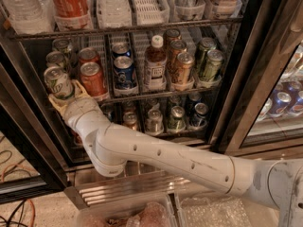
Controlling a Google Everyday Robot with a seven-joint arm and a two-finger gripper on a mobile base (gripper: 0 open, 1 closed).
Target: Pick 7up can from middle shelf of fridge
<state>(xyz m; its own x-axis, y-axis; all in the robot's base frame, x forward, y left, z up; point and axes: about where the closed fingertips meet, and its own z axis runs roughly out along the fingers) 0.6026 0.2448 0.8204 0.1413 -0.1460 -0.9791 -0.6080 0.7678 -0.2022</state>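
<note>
The 7up can, pale silver with green marks, is at the left end of the middle shelf, at its front edge. My gripper reaches in from below on the white arm, and its yellowish fingers close around the can's lower half. The can leans slightly to the left in the grip. The fridge stands open in front of me, with black door frames.
A red cola can stands right beside the held can, then blue cans, a white-capped brown bottle and green-gold cans. Large bottles fill the rack above and more cans the rack below. The ribbed steel base lies under the arm.
</note>
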